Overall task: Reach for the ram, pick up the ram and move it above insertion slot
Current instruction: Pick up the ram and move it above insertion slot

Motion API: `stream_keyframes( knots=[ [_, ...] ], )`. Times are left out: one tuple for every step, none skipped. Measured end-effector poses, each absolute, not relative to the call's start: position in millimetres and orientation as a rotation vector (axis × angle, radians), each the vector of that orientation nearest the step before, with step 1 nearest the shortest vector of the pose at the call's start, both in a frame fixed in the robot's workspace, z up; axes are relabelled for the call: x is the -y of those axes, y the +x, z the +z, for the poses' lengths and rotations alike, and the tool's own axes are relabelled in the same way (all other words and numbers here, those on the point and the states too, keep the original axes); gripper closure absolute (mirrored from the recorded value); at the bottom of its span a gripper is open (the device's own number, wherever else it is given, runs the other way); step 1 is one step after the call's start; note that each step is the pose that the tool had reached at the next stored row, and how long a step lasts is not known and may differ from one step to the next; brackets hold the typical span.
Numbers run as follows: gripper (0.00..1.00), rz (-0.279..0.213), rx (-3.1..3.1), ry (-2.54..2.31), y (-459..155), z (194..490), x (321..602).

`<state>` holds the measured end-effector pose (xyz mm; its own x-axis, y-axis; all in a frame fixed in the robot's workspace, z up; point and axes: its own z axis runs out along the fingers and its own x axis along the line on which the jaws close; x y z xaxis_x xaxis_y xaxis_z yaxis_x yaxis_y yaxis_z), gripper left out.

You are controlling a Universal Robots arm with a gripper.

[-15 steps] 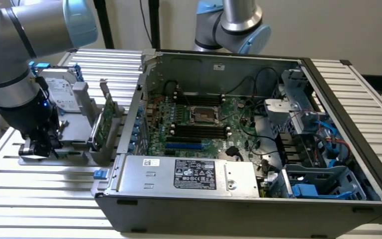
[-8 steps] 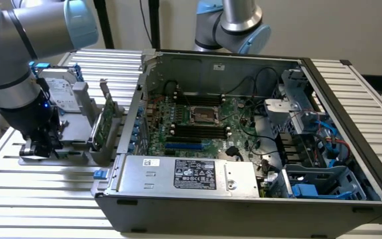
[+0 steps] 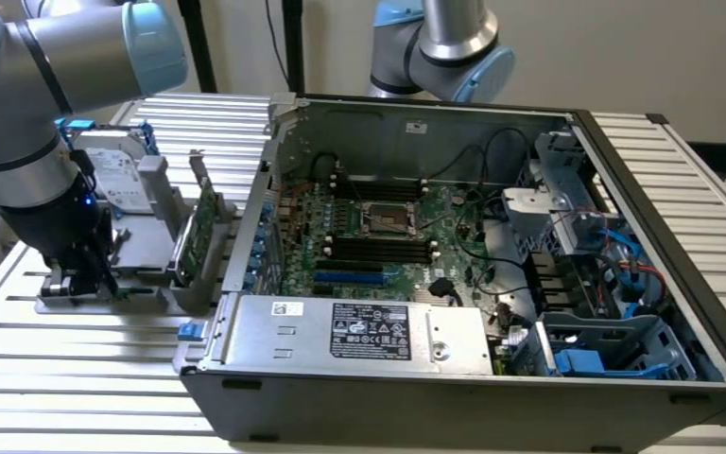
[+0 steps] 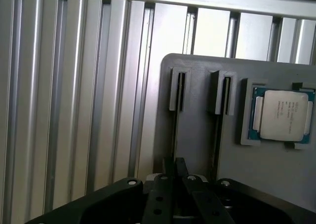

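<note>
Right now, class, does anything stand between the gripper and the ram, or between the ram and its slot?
Nothing visible separates the gripper from the ram in the gray holder. Toward the motherboard slots, the upright green card and the case wall intervene.

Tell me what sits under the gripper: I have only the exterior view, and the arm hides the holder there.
Observer: The gripper hangs over the grey holder, in line with one of two slotted posts.
Operator: Anything else lying near it?
Observer: A CPU lies flat in a pocket beside the second post.
Operator: Is anything in the slot at the gripper?
Observer: A thin dark line runs from that post to the gripper; whether it is a groove or a board's edge, I cannot tell.
</note>
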<state>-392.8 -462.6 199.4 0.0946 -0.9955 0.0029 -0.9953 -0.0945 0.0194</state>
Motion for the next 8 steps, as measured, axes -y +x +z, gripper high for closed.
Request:
stream_keyframes(
  knots=[
    [0.87,-0.017,2.106,2.309,-392.8,199.4,462.6],
    [0.87,-0.017,2.109,2.306,-392.8,199.4,462.6],
    [0.87,-0.017,2.113,2.303,-392.8,199.4,462.6],
    [0.87,-0.017,2.116,2.3,-392.8,199.4,462.6],
    [0.87,-0.017,2.118,2.299,-392.9,199.4,462.5],
    [0.87,-0.017,2.118,2.299,-392.8,199.4,462.5],
    [0.87,-0.017,2.118,2.299,-392.8,199.4,462.6],
    [0.87,-0.017,2.118,2.299,-392.8,199.4,462.6]
  ],
)
